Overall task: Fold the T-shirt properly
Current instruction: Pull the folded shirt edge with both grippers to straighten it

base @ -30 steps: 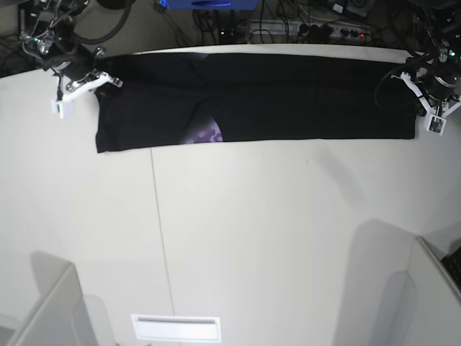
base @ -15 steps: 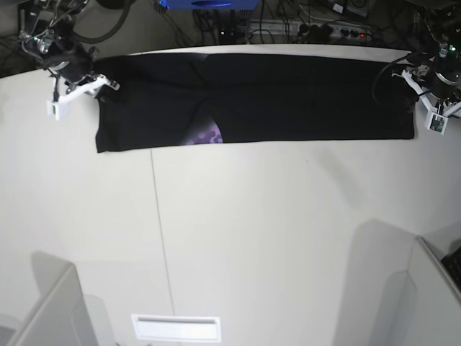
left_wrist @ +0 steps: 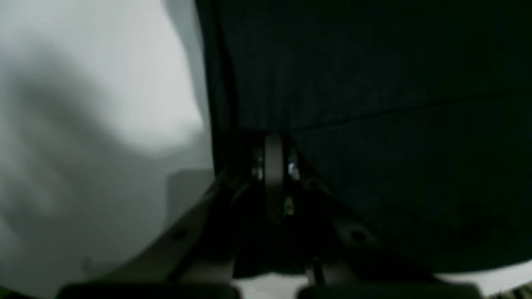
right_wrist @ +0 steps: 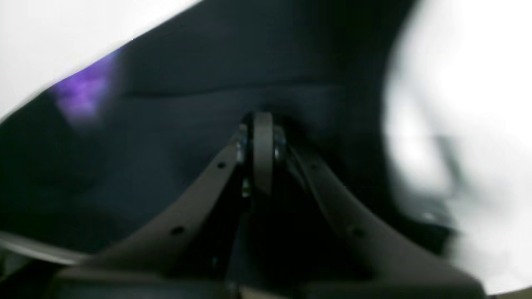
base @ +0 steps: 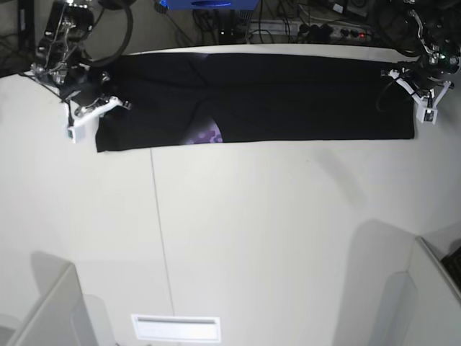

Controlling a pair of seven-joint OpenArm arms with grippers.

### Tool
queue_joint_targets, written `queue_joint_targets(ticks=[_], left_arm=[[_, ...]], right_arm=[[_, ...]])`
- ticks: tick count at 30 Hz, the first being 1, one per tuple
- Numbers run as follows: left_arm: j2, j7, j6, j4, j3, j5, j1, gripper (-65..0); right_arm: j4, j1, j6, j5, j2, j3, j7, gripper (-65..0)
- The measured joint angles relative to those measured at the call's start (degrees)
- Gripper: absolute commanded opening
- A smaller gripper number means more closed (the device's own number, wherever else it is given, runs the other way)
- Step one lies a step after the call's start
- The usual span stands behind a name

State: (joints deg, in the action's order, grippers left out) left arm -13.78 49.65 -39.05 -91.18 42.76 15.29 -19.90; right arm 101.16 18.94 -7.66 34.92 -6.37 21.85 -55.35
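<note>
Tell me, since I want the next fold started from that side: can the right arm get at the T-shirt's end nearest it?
Probably yes: the right pincer sits shut at that end of the T-shirt, nothing between them.

The T-shirt (base: 288, 97) is lying stretched between the right gripper (base: 108, 108) and left gripper (base: 403, 76), on the table (base: 252, 238).
</note>
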Motion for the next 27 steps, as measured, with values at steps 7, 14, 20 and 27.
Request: queue_joint_targets(ticks=[7,14,20,27], left_arm=[[-1.6,-11.0,2.0,8.2,-2.9,2.6,1.0,-65.0],[-2.0,-13.2,4.6,11.7,-3.8,3.5,4.8,-65.0],[-2.8,-10.6,3.9,12.1,-2.2,3.1,6.7,-65.0],[-2.4,-0.7,4.8,5.9,5.5,-0.2,7.8,-65.0]], right_arm=[[-6.1,-1.7,-0.4,-1.9,0.1,-0.3,4.3,-65.0],[-10.2,-8.0,-0.3,-2.8,0.2,-0.4,4.3,-65.0],[-12.7,-13.2,-0.1,-3.2,0.5,-0.4,3.4,-65.0],[-3.6,-12.9,-0.1,-3.1,2.6,-0.4,-0.9,-65.0]])
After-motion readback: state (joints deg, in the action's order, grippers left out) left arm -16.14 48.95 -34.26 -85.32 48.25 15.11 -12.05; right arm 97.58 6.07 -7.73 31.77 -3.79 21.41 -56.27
